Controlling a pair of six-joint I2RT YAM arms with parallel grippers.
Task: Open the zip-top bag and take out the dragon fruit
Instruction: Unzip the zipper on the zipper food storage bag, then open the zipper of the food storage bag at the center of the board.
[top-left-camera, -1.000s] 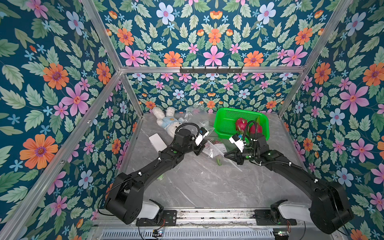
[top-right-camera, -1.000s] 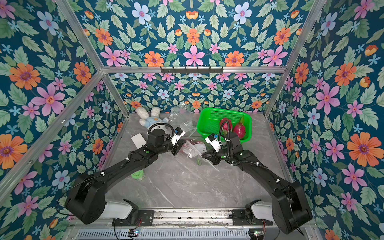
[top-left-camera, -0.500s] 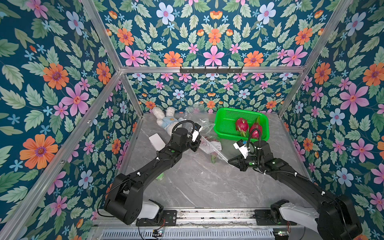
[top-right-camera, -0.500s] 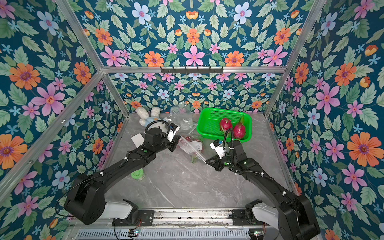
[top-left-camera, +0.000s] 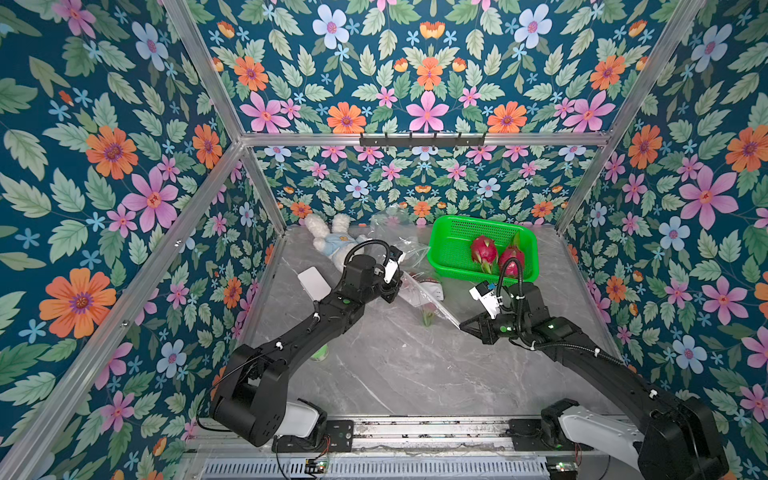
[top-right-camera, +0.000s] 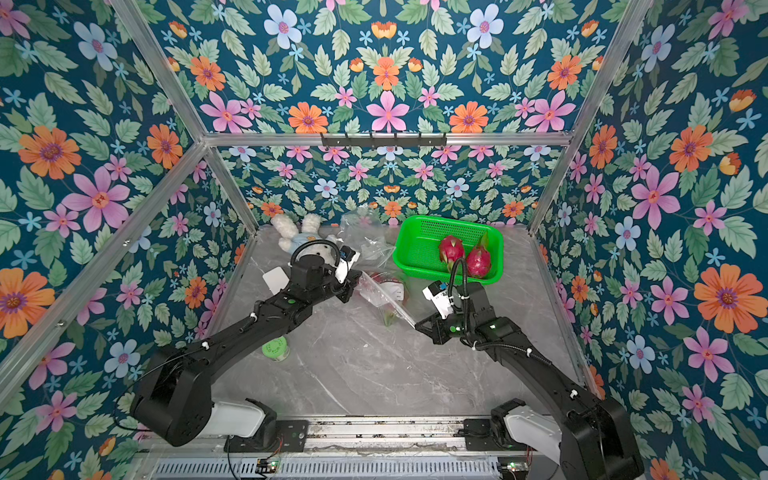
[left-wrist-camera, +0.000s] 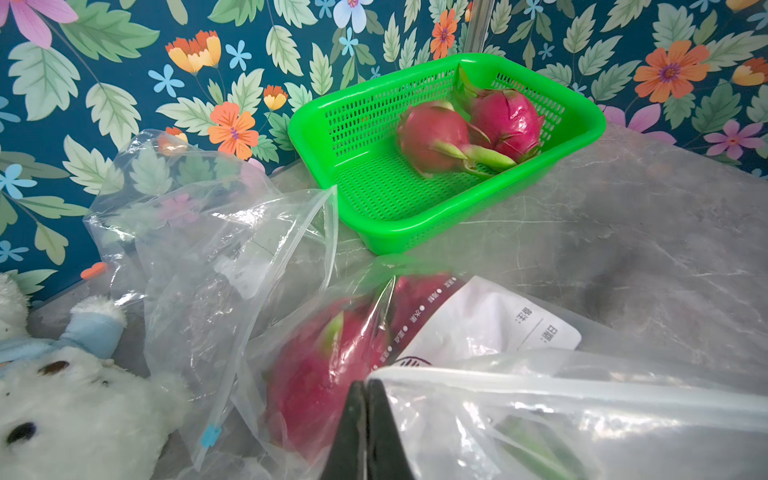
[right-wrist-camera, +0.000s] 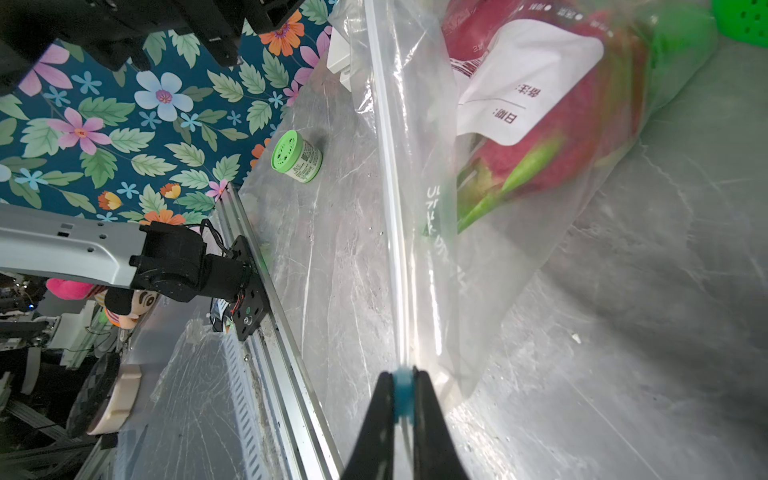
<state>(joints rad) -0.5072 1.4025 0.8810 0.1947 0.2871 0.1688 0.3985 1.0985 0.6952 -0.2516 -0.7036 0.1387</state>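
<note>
Progress on the zip, finally. Left fingers (left-wrist-camera: 353, 415) are clenched on the bag (top-left-camera: 419, 291) at its far corner and haven't let go, so that end stays anchored. One dragon fruit (left-wrist-camera: 316, 374) sits inside the bag, partly behind the white label, and as far as I can tell it's still enclosed. Right fingers (right-wrist-camera: 382, 415) are pinched on the blue slider (right-wrist-camera: 402, 390), and that's where the change is. A second ago both arms were bunched up by the basket (top-left-camera: 453, 245). Now the right one has pulled back toward me, and the zip edge is stretched taut between the two over the bench (top-left-camera: 395, 365). My read is the slider has run most of the track, so the mouth should be about ready to spread. Two more dragon fruit (top-left-camera: 484, 251) already lie in the basket, far right.
</note>
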